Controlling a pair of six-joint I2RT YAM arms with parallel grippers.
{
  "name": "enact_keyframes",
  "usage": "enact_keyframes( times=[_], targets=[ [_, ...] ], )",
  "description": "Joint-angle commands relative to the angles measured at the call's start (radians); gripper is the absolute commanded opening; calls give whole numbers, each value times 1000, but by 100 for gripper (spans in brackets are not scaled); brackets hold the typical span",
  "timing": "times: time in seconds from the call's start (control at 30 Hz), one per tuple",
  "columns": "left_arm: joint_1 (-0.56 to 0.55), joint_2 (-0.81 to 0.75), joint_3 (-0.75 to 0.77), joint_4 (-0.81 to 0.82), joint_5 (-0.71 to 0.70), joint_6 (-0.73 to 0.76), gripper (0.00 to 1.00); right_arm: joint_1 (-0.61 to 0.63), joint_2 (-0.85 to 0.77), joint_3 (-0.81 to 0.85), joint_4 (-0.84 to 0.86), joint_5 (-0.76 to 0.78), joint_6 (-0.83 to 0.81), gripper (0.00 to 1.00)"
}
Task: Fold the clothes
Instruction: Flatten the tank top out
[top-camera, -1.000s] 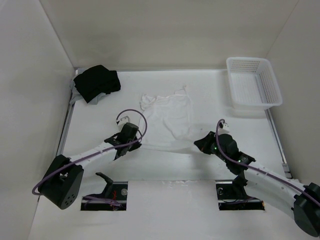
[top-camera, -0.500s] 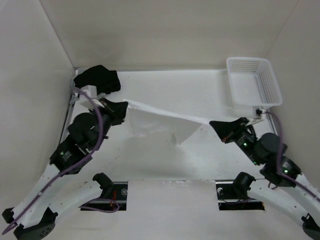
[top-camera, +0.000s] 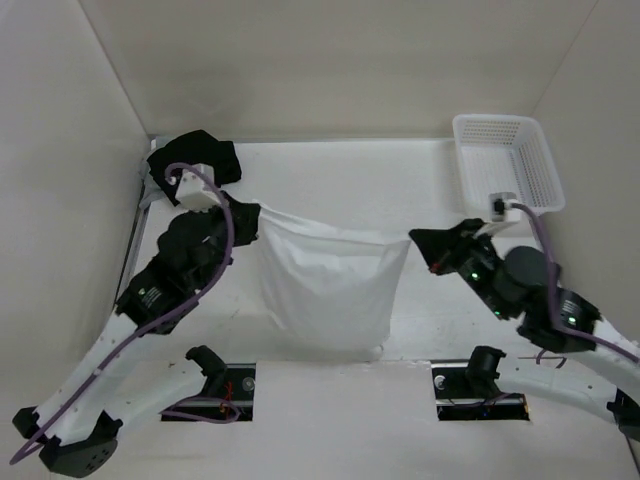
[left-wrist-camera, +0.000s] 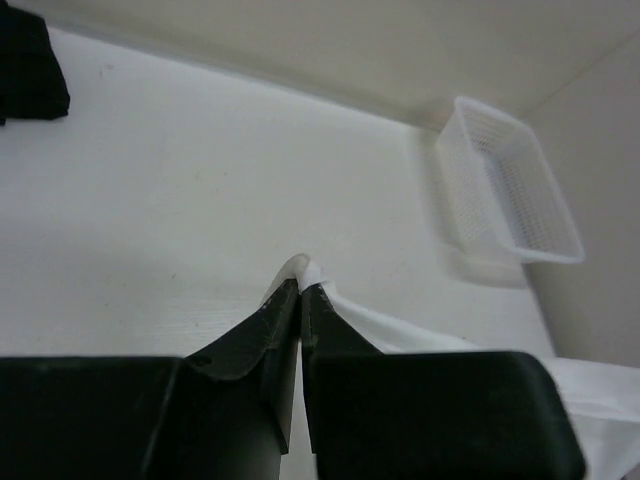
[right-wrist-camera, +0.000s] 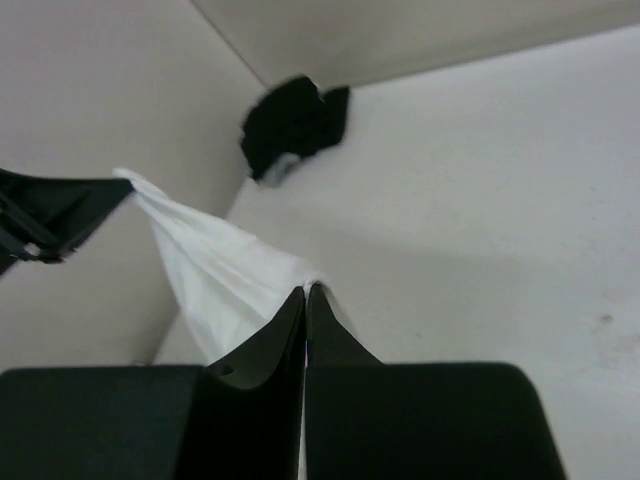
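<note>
The left gripper (top-camera: 252, 211) and the right gripper (top-camera: 414, 238) hold a thin white wrinkled fabric garment (top-camera: 325, 290) up over the white table (top-camera: 340, 175)
Each pincer is clenched on one upper corner of the garment, left on the left corner and right on the right. The top edge sags slightly between them, and the cloth hangs as a broad sheet toward the table's near edge. Whether its hem touches the surface cannot be told. A black cloth bundle (top-camera: 193, 158) lies in the far left corner, and a white perforated plastic basket (top-camera: 505, 165) stands at the far right, well apart from the garment
</note>
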Motion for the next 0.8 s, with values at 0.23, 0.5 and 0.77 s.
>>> enact_keyframes(
  times=[0.23,0.5,0.77],
  targets=[
    [382,386,-8,405,295,-154,3,-585,409,58,346,-544,36,0],
    [372,460,307,431,321,-156,4,-657,542,421,271,-620,19,0],
    [356,382,-44,514,305,-208,5,-657,411,15,347,-613,67,0]
  ],
)
